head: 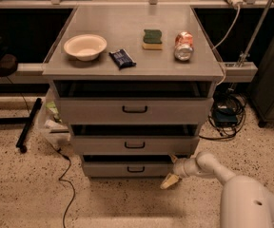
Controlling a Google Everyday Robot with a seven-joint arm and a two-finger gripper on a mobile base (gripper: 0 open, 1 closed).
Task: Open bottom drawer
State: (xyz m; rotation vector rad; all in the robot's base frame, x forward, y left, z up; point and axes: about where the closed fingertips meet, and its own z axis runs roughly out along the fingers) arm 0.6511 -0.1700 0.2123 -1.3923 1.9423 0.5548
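The bottom drawer (127,168) is the narrowest grey front of three, with a small black bar handle (135,169). It stands slightly out, with a dark gap above it. My gripper (171,170) is low at the drawer's right end, just above the floor. It is open, with one yellowish finger (169,181) below the drawer's corner and the other near its top edge. My white arm (213,167) reaches in from the lower right.
The mid-sized drawer (134,145) and the widest drawer (134,109) sit above. On the cabinet top are a bowl (84,46), a dark packet (122,58), a sponge (152,38) and a can (183,45). A cable (65,175) runs over the floor at left. Cables (227,110) lie at right.
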